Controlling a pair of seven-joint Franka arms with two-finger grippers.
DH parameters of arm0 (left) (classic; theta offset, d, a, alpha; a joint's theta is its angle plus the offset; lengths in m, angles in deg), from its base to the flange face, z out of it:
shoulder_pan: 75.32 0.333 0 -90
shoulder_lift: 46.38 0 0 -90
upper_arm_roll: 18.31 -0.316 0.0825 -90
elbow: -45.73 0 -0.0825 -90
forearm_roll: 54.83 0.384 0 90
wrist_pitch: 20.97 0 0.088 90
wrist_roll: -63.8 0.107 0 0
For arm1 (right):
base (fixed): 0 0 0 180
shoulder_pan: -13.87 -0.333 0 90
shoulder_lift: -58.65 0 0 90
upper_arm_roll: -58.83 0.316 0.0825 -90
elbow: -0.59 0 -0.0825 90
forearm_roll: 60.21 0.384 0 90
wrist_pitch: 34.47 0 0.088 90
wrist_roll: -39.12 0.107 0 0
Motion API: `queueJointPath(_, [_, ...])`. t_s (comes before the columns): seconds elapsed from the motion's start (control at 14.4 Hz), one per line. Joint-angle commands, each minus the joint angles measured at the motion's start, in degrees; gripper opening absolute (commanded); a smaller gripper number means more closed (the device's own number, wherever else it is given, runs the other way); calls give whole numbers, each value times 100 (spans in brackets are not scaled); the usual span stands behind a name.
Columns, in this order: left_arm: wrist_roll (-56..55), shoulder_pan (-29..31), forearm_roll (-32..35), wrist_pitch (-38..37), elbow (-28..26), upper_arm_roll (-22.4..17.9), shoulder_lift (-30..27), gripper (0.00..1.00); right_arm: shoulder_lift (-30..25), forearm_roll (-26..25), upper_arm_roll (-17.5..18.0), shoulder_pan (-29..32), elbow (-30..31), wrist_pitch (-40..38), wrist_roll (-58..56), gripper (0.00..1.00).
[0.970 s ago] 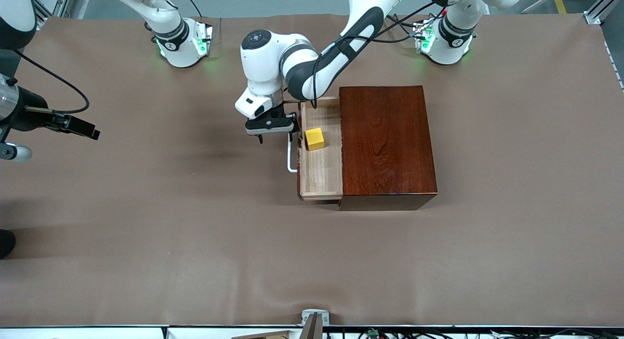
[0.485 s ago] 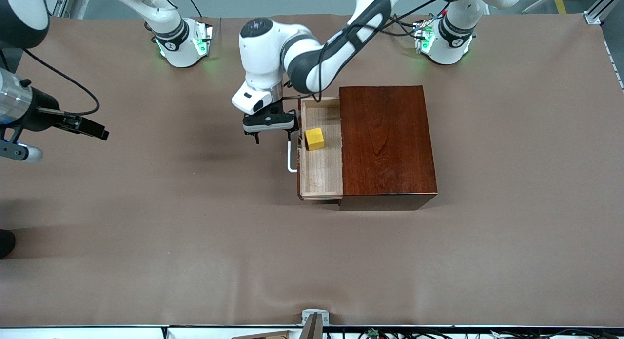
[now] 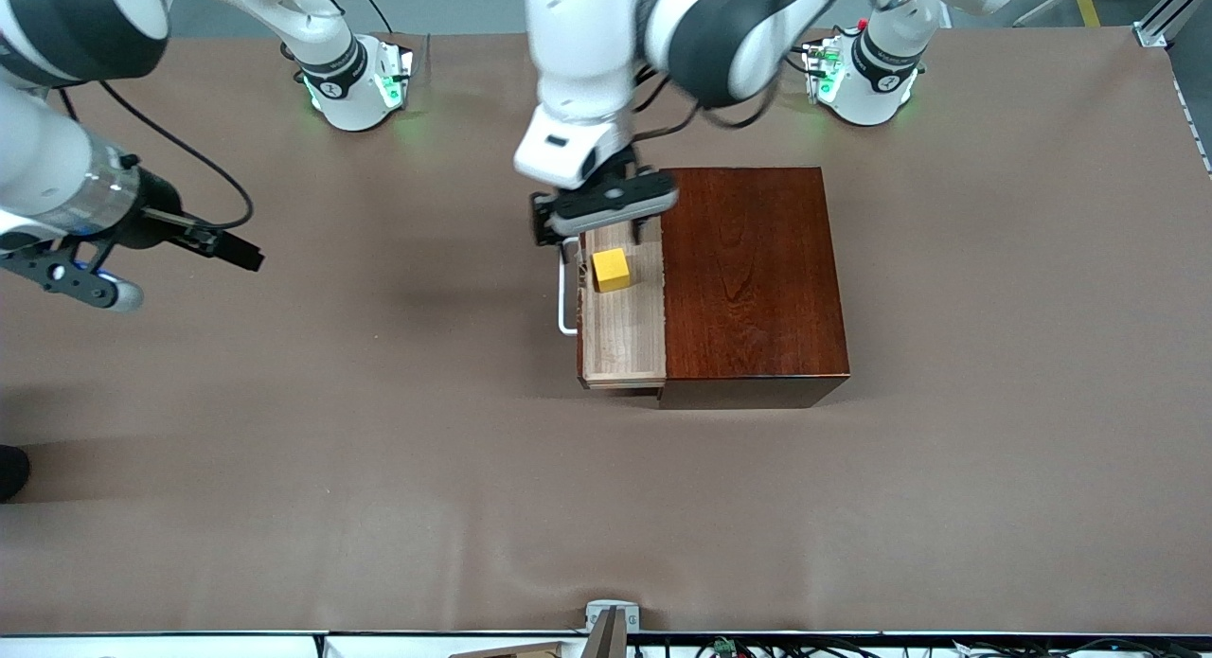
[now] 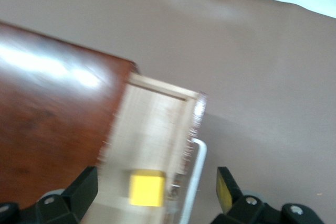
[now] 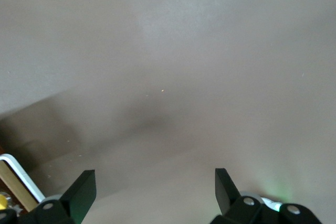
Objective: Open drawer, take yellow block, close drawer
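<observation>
Front view: I see the drawer (image 3: 622, 331) pulled out, the yellow block (image 3: 611, 269) in it, just under my left gripper (image 3: 595, 224), fingers apart. A second ago that gripper was beside the handle (image 3: 564, 298). The right gripper (image 5: 155, 195) moves right, spread, over the table (image 3: 379, 450).

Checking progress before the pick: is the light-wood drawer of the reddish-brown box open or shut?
Open. The light-wood drawer sticks out of the glossy reddish-brown wooden box, its floor exposed, with the small yellow cube inside.

Front view: high across the table, facing the arm bases. Left wrist view: close above, looking down between its fingers (image 4: 79, 195) — sharing the drawer (image 3: 620, 327) (image 4: 152, 129). Right wrist view: aimed at bare table (image 5: 173, 66), drawer handle (image 5: 18, 174) at the frame edge.
</observation>
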Motion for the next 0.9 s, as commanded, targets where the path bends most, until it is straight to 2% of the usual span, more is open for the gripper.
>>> queueJointPath(0.0, [907, 458, -143, -680, -293, 10, -621, 100, 26, 65, -29, -357, -64, -27, 772, 100])
queueJointPath(0.35, [2382, 1478, -239, -1489, -329, 27, -1185, 100, 140, 74, -29, -823, -64, 17, 1854, 100])
queueJointPath(0.55, [3279, 2268, -555, -1745, -355, 36, -1440, 100, 201, 65, -38, -1149, -64, 70, 2303, 100])
queueJointPath(0.83, [4546, 2946, -670, -1790, -320, 36, -1502, 100, 289, 101, -38, -1474, -72, 184, 2716, 100])
